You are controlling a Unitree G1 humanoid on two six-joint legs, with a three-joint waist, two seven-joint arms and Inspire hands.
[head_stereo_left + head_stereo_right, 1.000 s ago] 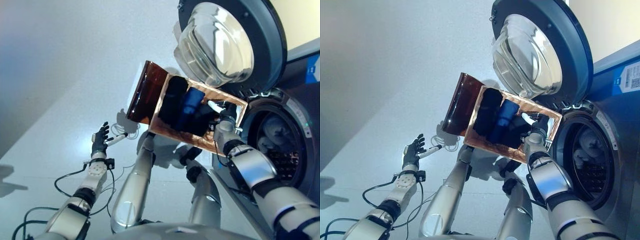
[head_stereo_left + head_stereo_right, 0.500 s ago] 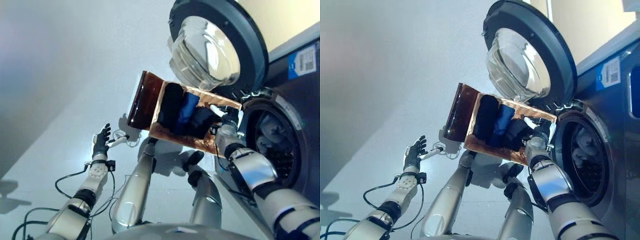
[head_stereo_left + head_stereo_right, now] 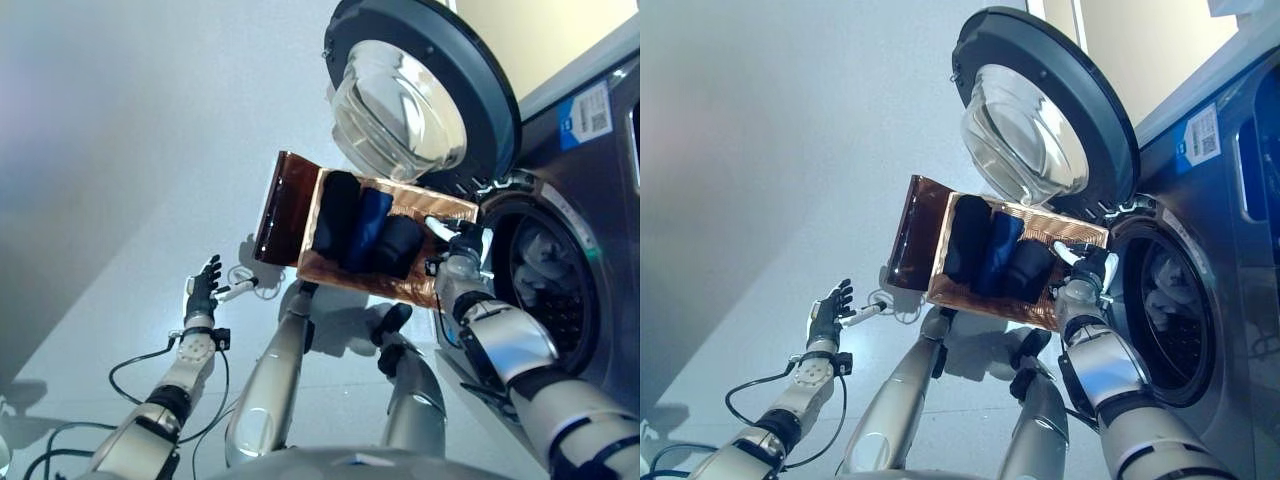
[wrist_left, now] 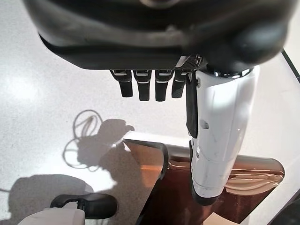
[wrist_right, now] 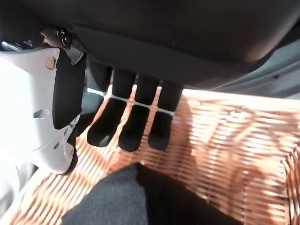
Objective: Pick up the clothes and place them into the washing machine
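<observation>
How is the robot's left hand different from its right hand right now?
The left hand hangs over the bare floor, far from the basket; the right hand reaches over the basket's rim by the washing machine. The left hand touches nothing; the right hand's bent fingers are over the wicker above dark clothes. Only the left is open.

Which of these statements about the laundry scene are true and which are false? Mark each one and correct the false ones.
1. The washing machine door is shut. False: it stands open.
2. Dark and blue clothes lie in the wicker basket. True.
3. The left robot hand holds the basket. False: it is apart from it, fingers open.
4. The right robot hand reaches over the basket's weave with bent fingers. True.
5. The drum is empty. False: pale laundry shows inside.
</observation>
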